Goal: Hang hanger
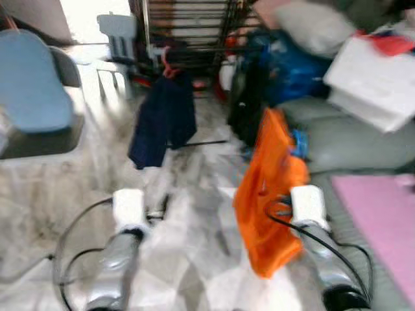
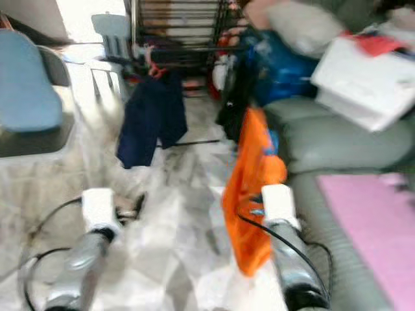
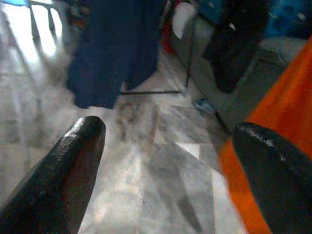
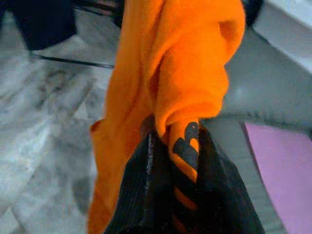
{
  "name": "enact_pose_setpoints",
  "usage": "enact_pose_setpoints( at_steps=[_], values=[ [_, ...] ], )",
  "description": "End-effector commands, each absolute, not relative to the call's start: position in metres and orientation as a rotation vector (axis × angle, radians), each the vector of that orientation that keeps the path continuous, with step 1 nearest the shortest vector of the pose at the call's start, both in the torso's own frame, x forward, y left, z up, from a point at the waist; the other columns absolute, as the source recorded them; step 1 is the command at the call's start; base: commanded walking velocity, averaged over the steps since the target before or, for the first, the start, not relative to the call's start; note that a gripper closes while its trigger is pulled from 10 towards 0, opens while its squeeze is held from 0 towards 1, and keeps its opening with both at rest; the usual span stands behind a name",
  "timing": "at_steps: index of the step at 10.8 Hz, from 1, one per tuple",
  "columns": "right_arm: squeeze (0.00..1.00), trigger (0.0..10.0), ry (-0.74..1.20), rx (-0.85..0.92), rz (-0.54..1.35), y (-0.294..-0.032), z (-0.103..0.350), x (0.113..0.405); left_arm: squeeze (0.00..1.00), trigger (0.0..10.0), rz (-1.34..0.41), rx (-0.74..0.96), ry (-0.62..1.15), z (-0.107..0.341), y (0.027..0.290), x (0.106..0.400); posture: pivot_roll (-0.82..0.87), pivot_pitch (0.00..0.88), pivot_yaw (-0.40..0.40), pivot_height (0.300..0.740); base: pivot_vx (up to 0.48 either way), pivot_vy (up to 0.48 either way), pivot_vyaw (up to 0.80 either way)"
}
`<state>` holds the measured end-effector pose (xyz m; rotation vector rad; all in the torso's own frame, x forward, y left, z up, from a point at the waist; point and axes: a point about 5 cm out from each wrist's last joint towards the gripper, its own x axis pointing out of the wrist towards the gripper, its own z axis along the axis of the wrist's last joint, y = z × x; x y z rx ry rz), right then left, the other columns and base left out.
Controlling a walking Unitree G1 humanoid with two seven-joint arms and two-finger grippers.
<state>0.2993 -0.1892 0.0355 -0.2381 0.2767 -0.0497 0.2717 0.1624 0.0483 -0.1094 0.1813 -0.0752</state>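
Right gripper [image 4: 178,146]: clamped on orange garment [image 1: 266,194], hanging beside sofa [image 1: 350,139].
Left gripper [image 3: 170,146]: fingers spread, above marble floor [image 1: 188,227].
Navy garment [image 1: 162,116]: hung on rack [image 1: 188,26].

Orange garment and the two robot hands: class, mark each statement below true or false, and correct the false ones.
1. The right hand is shut on the orange garment. True.
2. The left hand is clamped on the navy garment. False: its fingers are spread apart with nothing between them, and the navy garment hangs farther off.
3. The navy garment hangs from a red hanger on the dark rack. True.
4. The orange garment lies flat on the pink mat. False: it hangs down from the right hand, beside the mat.
5. A blue-backed chair stands to the robot's left. True.
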Motion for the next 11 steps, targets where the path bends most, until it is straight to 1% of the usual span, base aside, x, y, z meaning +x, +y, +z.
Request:
enact_pose_setpoints(
  at_steps=[1, 3, 4, 6, 7, 9, 10, 11],
  values=[
    [0.00, 10.0, 0.200, -0.251, -0.007, -0.181, 0.055, 0.317, 0.00, 10.0, -0.034, -0.118, 0.160, 0.050, 0.164, 0.270, -0.04, 0.000, -0.114, 0.740, 0.000, 0.000, 0.00],
    [0.00, 10.0, 0.202, -0.270, 0.016, -0.179, 0.056, 0.319, 0.00, 10.0, -0.008, -0.119, 0.150, 0.052, 0.167, 0.270, -0.02, 0.000, -0.153, 0.740, 0.000, 0.000, 0.00],
    [0.00, 10.0, 0.201, -0.275, 0.018, -0.178, 0.056, 0.320, 0.00, 10.0, -0.007, -0.106, 0.147, 0.053, 0.169, 0.269, -0.03, 0.000, -0.144, 0.740, 0.000, 0.000, 0.00],
    [0.00, 10.0, 0.200, -0.266, 0.001, -0.178, 0.053, 0.317, 0.00, 10.0, -0.027, -0.093, 0.172, 0.050, 0.171, 0.265, -0.05, 0.000, -0.085, 0.740, 0.000, 0.000, 0.00],
    [0.00, 10.0, 0.196, -0.263, -0.012, -0.180, 0.053, 0.316, 0.00, 10.0, -0.044, -0.088, 0.181, 0.048, 0.170, 0.265, -0.08, 0.000, -0.042, 0.740, 0.000, 0.000, -0.46],
    [0.00, 10.0, 0.177, -0.255, -0.077, -0.192, 0.054, 0.312, 0.00, 10.0, -0.092, -0.075, 0.191, 0.049, 0.164, 0.273, -0.13, 0.000, 0.018, 0.740, 0.000, 0.000, -0.80],
    [0.00, 10.0, 0.169, -0.252, -0.096, -0.196, 0.055, 0.310, 0.00, 10.0, -0.111, -0.067, 0.189, 0.050, 0.162, 0.275, -0.13, 0.000, 0.022, 0.740, 0.000, 0.000, -0.46],
    [0.00, 10.0, 0.174, -0.252, -0.127, -0.204, 0.052, 0.304, 0.00, 10.0, -0.143, -0.069, 0.172, 0.054, 0.156, 0.280, -0.16, 0.000, 0.055, 0.740, 0.000, 0.000, 0.00]
  ],
)
